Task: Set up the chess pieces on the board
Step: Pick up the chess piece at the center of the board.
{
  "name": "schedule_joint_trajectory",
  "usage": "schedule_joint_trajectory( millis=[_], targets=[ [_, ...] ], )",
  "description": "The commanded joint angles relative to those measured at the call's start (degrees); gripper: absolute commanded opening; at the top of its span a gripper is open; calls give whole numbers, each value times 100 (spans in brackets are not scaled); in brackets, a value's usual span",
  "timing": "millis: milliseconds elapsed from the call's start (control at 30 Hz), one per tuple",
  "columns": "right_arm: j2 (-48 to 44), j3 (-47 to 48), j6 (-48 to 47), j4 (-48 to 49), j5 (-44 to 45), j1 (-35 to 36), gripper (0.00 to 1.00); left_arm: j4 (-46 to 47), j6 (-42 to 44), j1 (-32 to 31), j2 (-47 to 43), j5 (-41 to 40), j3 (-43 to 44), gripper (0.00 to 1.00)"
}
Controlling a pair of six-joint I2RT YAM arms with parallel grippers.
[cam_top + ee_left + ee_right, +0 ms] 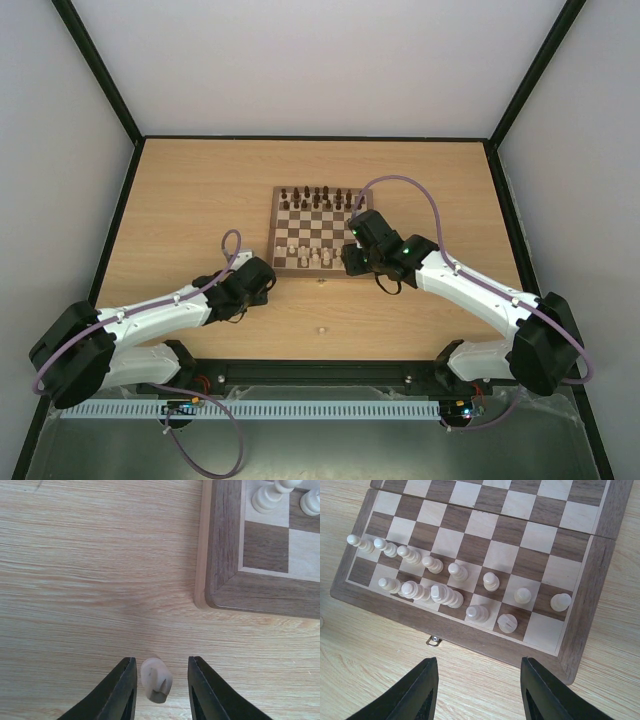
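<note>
1. Chess pieces: pale figures stand upright in two rows along the 6 o'clock edge of the board. The board lies near the centre of the table.
2. Loose piece: one pale figure lies on its side on the table, off the board. It is just beyond the board's 7 o'clock corner. Two standing pale figures show on the squares inside that corner.
3. Second loose piece: a small pale figure rests on the table at 6 o'clock from the board, well apart from it, between the two arms.
4. Dark pieces: these stand in rows along the board's 12 o'clock edge.
5. Left gripper: it sits at 7 o'clock from the board, low over the table. Its jaws are parted and straddle the loose piece of item 2, with a sliver of table visible on either side, so the piece is not clamped.
6. Right gripper: it sits over the board's 5 o'clock corner, looking down on the pale rows. Its jaws stand apart with nothing between them.
7. Latch: a small metal catch sits on the board's 6 o'clock side.
</note>
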Motion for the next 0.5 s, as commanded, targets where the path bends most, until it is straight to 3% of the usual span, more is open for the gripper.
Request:
schedule_joint_trajectory(
  millis=[0,467],
  targets=[
    [40,-8,-85,-43,-23,-14,46,-215,-42,29,-34,-136,-75,30],
    [60,-27,-94,-8,-46,-14,46,-122,-74,29,-9,47,-255,23]
  ],
)
